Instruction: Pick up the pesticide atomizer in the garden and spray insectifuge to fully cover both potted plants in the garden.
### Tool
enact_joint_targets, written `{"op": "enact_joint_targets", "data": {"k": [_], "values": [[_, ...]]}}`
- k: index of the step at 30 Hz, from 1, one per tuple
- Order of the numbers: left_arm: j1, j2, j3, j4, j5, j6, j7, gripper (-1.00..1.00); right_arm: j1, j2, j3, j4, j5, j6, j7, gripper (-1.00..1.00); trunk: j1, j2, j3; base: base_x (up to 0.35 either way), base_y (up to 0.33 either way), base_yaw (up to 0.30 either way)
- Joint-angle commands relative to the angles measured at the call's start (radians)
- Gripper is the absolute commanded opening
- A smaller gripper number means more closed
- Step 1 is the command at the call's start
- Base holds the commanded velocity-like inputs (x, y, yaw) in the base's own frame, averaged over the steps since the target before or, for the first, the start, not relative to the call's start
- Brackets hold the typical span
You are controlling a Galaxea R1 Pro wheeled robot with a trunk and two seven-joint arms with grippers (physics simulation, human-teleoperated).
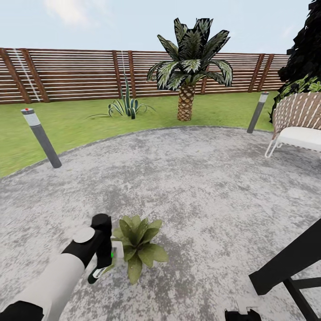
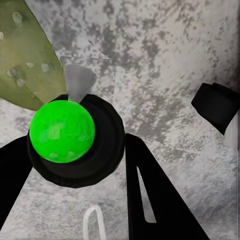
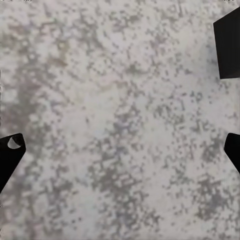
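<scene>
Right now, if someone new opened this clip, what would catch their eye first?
Probably the potted plant on the grey paving at the lower middle of the head view, with the left gripper right beside it. In the left wrist view, a bright green ball on a dark round body sits between the black fingers. Farther off, a palm stands on the lawn before the wooden fence.

A scaly-trunked palm [image 1: 189, 67] stands on the lawn beside a spiky agave [image 1: 126, 106]. Two grey lamp posts [image 1: 41, 137] edge the paved patch, and a woven chair [image 1: 298, 119] sits at right.
</scene>
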Motion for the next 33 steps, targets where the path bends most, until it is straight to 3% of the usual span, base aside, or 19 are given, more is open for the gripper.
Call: {"op": "enact_joint_targets", "data": {"k": [1, 20, 25, 27, 28, 29, 33], "values": [[0.0, -0.001, -0.004, -0.001, -0.003, 0.018, -0.006, -1.0, 0.0, 0.0, 0.009, 0.0, -0.009, -0.003, -0.002, 1.0, 0.0, 0.0, -0.001, 0.0, 0.0, 0.0], [0.002, -0.003, -0.001, 0.0, -0.002, 0.036, 0.0, -1.0, 0.0, -0.001, 0.009, 0.0, -0.009, -0.005, -0.002, 1.0, 0.0, 0.0, -0.001, -0.076, 0.101, 0.0], [0.045, -0.012, -0.001, -0.002, -0.002, 0.04, 0.003, -1.0, 0.0, -0.001, 0.009, 0.0, -0.009, -0.022, -0.002, 1.0, 0.0, 0.0, -0.001, 0.0, 0.0, 0.0], [0.07, -0.017, 0.003, -0.003, 0.0, 0.062, 0.013, -1.0, 0.0, 0.001, 0.01, 0.0, -0.009, -0.023, -0.002, 1.0, 0.0, 0.0, -0.001, 0.0, 0.0, 0.0], [0.072, -0.021, 0.004, -0.003, 0.0, 0.122, 0.025, -1.0, 0.0, 0.003, 0.01, 0.0, -0.01, -0.022, -0.002, 1.0, 0.0, 0.0, -0.001, 0.0, 0.0, -0.055], [0.072, -0.023, 0.003, -0.004, 0.001, 0.139, 0.027, -1.0, 0.0, 0.004, 0.01, 0.0, -0.011, -0.022, -0.002, 1.0, 0.0, 0.0, 0.0, 0.0, 0.0, -0.122], [0.072, -0.048, 0.003, -0.006, -0.001, 0.168, 0.034, -1.0, 0.0, 0.005, 0.01, 0.0, -0.011, -0.022, -0.001, 1.0, 0.0, 0.0, 0.001, 0.0, 0.0, -0.202]]}}
